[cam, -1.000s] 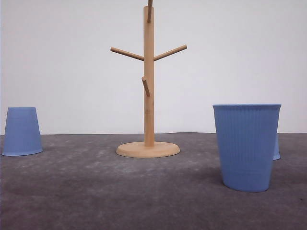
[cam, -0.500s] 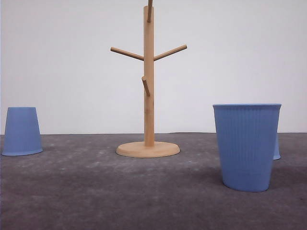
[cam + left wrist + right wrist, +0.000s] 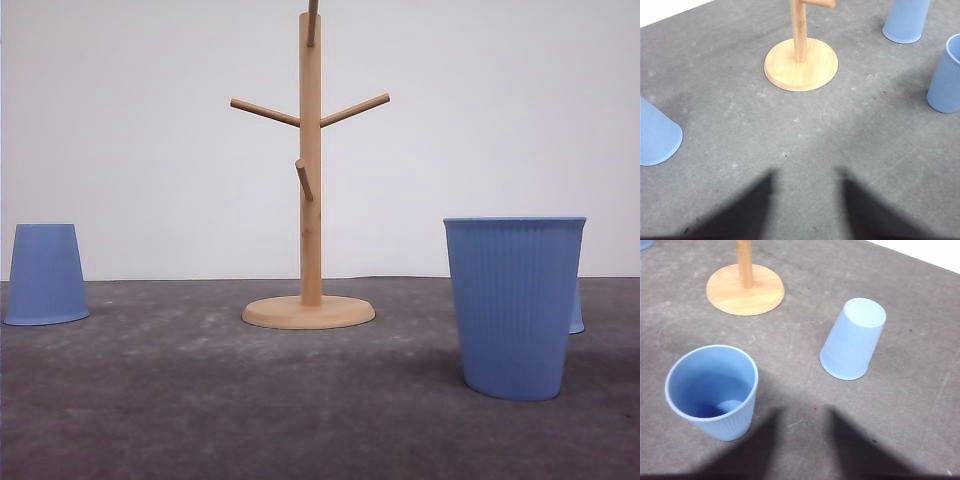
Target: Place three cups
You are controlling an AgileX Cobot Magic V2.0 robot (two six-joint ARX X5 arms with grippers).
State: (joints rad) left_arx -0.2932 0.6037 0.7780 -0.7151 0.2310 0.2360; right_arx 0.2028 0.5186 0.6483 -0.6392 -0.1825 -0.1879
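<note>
All three blue cups [image 3: 515, 305] [image 3: 46, 273] [image 3: 853, 338] stand on the desk [image 3: 250, 400], none placed; I cannot tell either gripper's state.

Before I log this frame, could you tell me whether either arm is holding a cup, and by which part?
Nothing is held: the upright cup and both upside-down cups stand free on the table.

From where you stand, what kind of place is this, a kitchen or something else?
Probably a bare test bench rather than a kitchen: a plain grey tabletop against a blank white wall, holding just a wooden pegged stand and three blue plastic cups, one upright and two upside down.
</note>
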